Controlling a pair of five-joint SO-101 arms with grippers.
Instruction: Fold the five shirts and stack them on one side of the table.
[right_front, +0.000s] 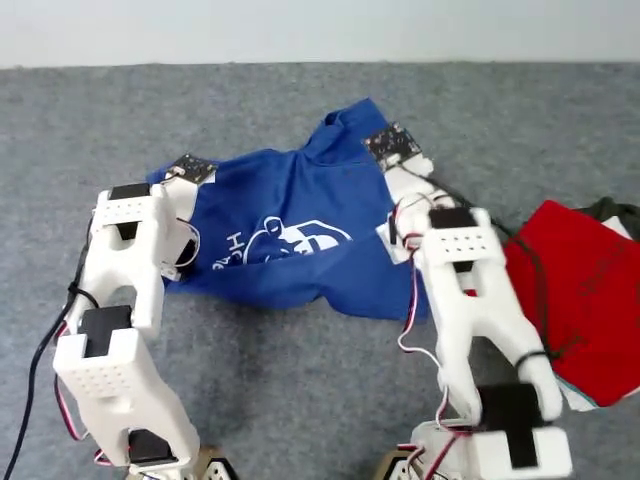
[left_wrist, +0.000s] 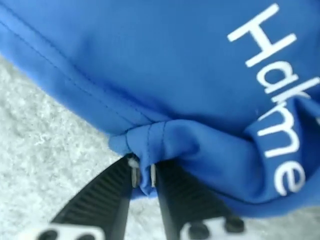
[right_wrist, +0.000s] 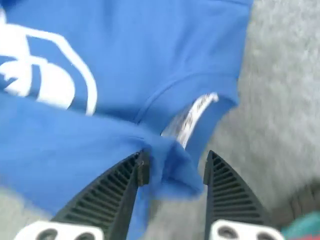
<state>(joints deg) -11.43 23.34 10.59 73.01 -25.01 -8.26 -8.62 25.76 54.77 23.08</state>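
A blue shirt (right_front: 290, 235) with white print lies crumpled in the middle of the grey table, partly doubled over. My left gripper (left_wrist: 142, 176) is shut on a bunched fold of the blue shirt's (left_wrist: 165, 75) hem at the shirt's left edge. My right gripper (right_wrist: 176, 167) is open at the shirt's right side, near the collar label. A fold of the blue shirt (right_wrist: 165, 90) lies between its spread fingers (right_wrist: 142, 170). In the high view the left arm (right_front: 125, 260) and the right arm (right_front: 460, 270) stand on either side of the shirt.
A folded red shirt (right_front: 580, 290) lies on a stack at the table's right edge, with lighter fabric edges (right_front: 575, 398) under it and a dark piece (right_front: 615, 210) behind. Grey table surface (right_front: 300, 400) is bare in front of the blue shirt and behind it.
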